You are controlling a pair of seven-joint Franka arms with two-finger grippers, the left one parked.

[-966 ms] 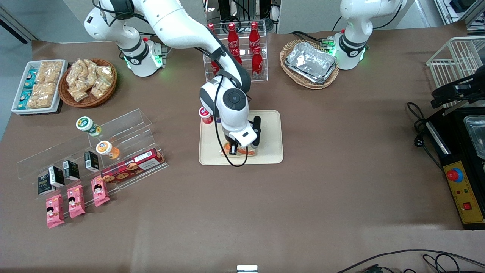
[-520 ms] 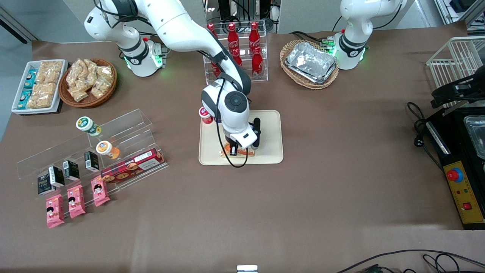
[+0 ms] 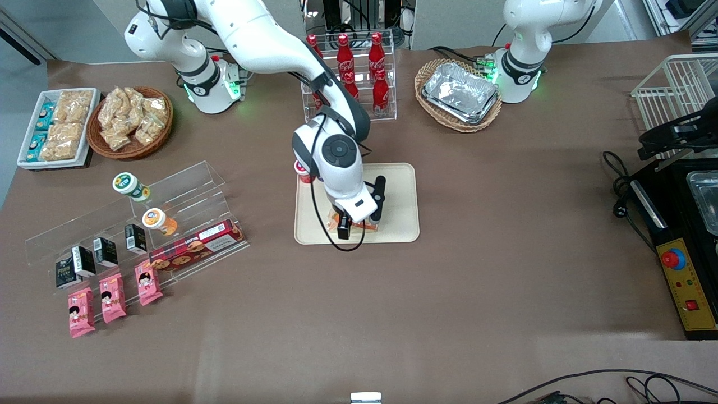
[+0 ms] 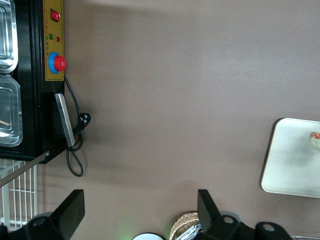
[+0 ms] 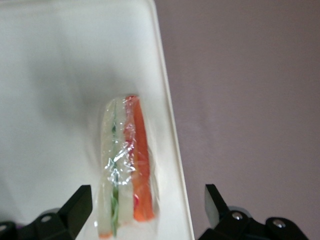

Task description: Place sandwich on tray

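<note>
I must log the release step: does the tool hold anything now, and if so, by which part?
Nothing is held. The tool is open above the sandwich, its fingers apart and clear of the wrap. The sandwich lies on the tray.

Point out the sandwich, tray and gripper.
sandwich [image 5: 126, 165], right wrist view, wrapped filling edge.
tray [image 3: 401, 193], front view, bare surface near the rim.
gripper [image 5: 148, 207], right wrist view, open above the sandwich, midway between fingertips.

A brown-covered bench [image 3: 477, 292] fills the room under even overhead light; grey floor [image 3: 22, 33] shows at the working arm's end; cables [image 3: 617, 381] trail along the nearest edge.
</note>
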